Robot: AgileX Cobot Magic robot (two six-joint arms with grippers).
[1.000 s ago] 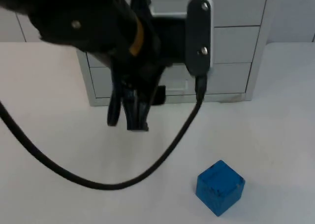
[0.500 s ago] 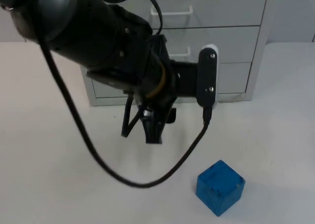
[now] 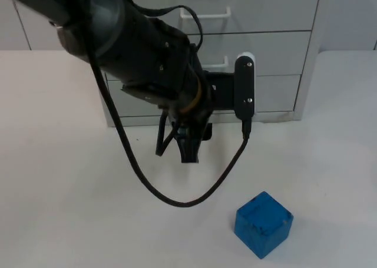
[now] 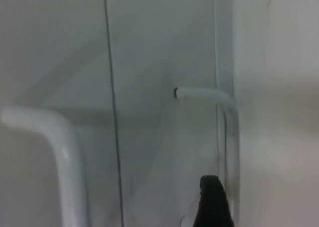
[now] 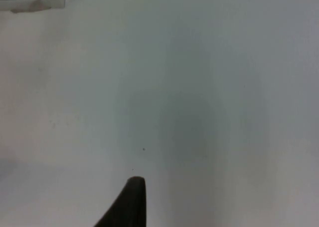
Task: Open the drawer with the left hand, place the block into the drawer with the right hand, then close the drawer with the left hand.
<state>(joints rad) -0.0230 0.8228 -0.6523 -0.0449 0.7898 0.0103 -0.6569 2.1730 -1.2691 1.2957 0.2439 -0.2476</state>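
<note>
In the top view, the left gripper (image 3: 179, 145) is hanging low in front of the grey drawer cabinet (image 3: 277, 73), its fingers (image 3: 189, 153) spread apart and pointing down toward the white table (image 3: 59, 191), just ahead of the bottom drawer front. All the drawers are sitting closed, with white handles (image 3: 206, 13) showing above the arm. The blue block (image 3: 263, 224) is resting on the table, well apart from the cabinet and from the gripper. In the left wrist view, a black fingertip (image 4: 213, 199) is lying just beside a white drawer handle (image 4: 219, 122), not around it, so a closing grasp may miss the bar and slip off. In the right wrist view, the right gripper (image 5: 127, 204) is waiting over bare table, and whether it is parted or together I cannot tell.
</note>
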